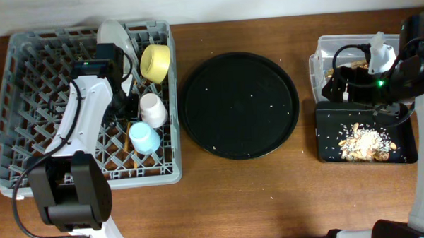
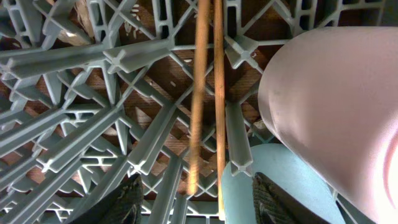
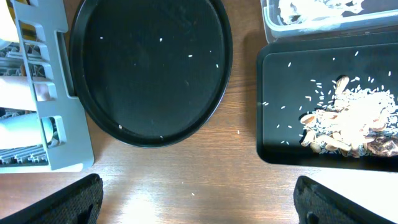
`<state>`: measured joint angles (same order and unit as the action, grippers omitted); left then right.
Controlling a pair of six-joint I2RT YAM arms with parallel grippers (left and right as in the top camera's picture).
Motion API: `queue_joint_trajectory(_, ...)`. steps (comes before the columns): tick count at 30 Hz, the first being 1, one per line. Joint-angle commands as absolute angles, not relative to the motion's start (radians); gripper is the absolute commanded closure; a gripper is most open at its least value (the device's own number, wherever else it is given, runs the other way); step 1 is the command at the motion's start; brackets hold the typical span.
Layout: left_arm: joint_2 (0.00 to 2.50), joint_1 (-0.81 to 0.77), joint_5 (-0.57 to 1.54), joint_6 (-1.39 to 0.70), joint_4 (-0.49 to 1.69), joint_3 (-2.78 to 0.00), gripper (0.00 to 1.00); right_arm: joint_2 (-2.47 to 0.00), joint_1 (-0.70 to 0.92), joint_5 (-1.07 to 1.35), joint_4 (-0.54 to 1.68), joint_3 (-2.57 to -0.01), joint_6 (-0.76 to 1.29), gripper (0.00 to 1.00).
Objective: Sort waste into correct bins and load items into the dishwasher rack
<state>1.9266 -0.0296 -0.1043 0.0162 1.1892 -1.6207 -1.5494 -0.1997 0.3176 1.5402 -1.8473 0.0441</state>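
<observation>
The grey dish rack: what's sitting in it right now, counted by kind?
In the large grey plastic peg rack:
Cups: 2 (small pink cup, small light-blue cup)
Bowls: 1 (yellow bowl)
Plates: 1 (pale grey-green round plate)
Chopsticks: 2 (thin wooden chopsticks)
Total: 6
</observation>
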Motion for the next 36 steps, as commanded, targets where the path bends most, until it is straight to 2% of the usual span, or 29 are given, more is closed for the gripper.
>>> queue_joint_trajectory(1, 1.924, -0.028, -0.082, 0.018, 1.185, -1.619, 0.40, -1.550, -0.204, 0.309, 1.540, -1.845, 0.033, 0.02)
queue_joint_trajectory(5, 1.918, -0.029, 0.012, 0.032, 1.226, -1.697, 0.39, -1.550, -0.204, 0.309, 1.540, -1.845, 0.033, 0.02)
queue_joint_trajectory(12, 1.798, -0.104, 0.094, 0.041, 1.378, -2.087, 0.38, -1.550, -0.204, 0.309, 1.540, -1.845, 0.033, 0.02)
queue_joint_trajectory(13, 1.770, -0.122, 0.093, 0.041, 1.372, -2.110, 0.34, -1.550, -0.204, 0.309, 1.540, -1.845, 0.033, 0.02)
queue_joint_trajectory(15, 1.725, -0.149, 0.091, 0.041, 1.357, -2.122, 0.08, -1.550, -0.204, 0.308, 1.540, -1.845, 0.033, 0.02)
queue_joint_trajectory(17, 1.673, -0.185, 0.091, 0.041, 1.348, -2.122, 0.01, -1.550, -0.204, 0.309, 1.540, -1.845, 0.033, 0.02)
queue_joint_trajectory(25, 1.657, -0.233, 0.090, 0.041, 1.348, -2.122, 0.01, -1.531, -0.185, 0.308, 1.540, -1.845, 0.033, 0.02)
queue_joint_trajectory(33, 1.657, -0.233, 0.090, 0.041, 1.348, -2.122, 0.01, -1.337, 0.147, 0.309, 1.540, -1.845, 0.033, 0.02)
queue_joint_trajectory(36, 1.657, -0.233, 0.090, 0.041, 1.348, -2.122, 0.01, -1.246, 0.189, 0.302, 1.541, -1.845, 0.033, 0.02)
